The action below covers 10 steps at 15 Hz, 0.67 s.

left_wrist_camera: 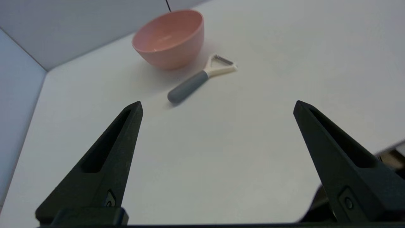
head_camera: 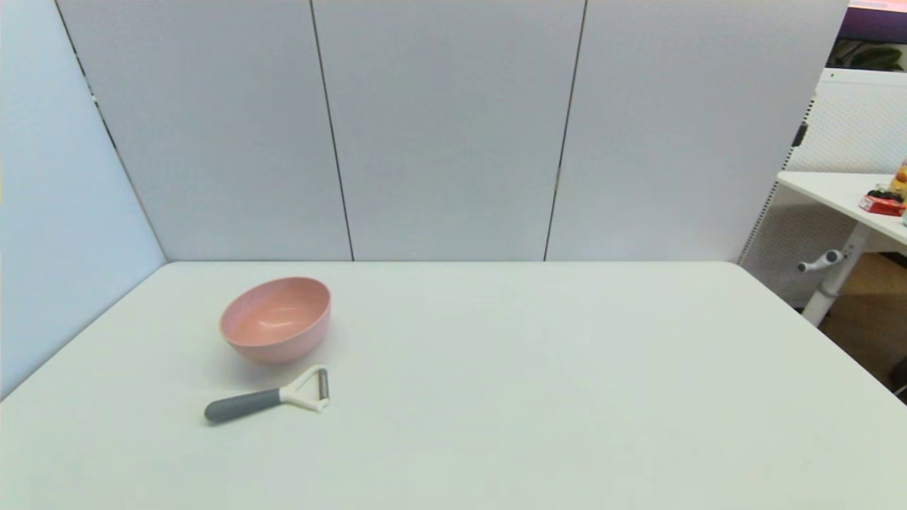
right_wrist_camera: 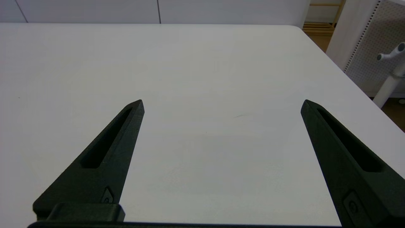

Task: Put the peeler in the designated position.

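Only in the left wrist view, left gripper point(left_wrist_camera: 217, 106) wide apart, short of the peeler point(left_wrist_camera: 200, 79); right gripper point(right_wrist_camera: 222, 105) likewise.

One peeler point(head_camera: 266, 400) and one pink bowl point(head_camera: 276, 319) lie on one white worktop point(head_camera: 567, 397). Two grippers show, the left gripper point(left_wrist_camera: 217, 106) and the right gripper point(right_wrist_camera: 222, 104).

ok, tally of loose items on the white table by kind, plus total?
Bowl: 1, the pink bowl
Peeler: 1, the peeler, lying flat just in front of the bowl, apart from it
Total: 2
The left tool and right tool are both open and hold nothing.
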Tool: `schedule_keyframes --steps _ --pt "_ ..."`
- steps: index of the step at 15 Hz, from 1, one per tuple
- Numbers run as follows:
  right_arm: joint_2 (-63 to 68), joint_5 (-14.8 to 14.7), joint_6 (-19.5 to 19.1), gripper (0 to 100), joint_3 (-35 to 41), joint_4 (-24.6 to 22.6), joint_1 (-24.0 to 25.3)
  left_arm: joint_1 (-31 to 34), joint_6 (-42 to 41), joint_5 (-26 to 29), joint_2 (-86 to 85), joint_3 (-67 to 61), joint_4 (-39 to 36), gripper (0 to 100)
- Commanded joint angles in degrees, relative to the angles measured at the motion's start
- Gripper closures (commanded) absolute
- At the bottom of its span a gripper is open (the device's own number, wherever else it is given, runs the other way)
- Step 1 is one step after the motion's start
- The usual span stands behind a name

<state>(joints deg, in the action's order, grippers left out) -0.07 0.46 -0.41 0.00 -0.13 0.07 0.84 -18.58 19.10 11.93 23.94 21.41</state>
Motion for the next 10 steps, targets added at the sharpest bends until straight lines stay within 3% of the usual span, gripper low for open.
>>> schedule_keyframes --steps 1,3,6,8,10 --pt "0.1 0.1 0.0 0 0.1 0.0 0.0 -0.5 5.7 -7.6 -11.1 -8.6 -3.3 0" --pt "0.1 0.0 0.0 0 0.1 0.0 0.0 -0.5 8.3 -9.2 -11.9 -13.4 -8.2 0" --pt "0.1 0.0 0.0 0 0.1 0.0 0.0 -0.6 10.9 -13.1 -11.9 -22.4 -22.4 0" --pt "0.1 0.1 0.0 0 0.1 0.0 0.1 -0.6 11.3 -18.1 -11.9 -23.9 -21.0 0" --pt "0.1 0.1 0.0 0 0.1 0.0 0.0 -0.6 12.4 -18.1 -11.9 -23.9 -20.9 0"
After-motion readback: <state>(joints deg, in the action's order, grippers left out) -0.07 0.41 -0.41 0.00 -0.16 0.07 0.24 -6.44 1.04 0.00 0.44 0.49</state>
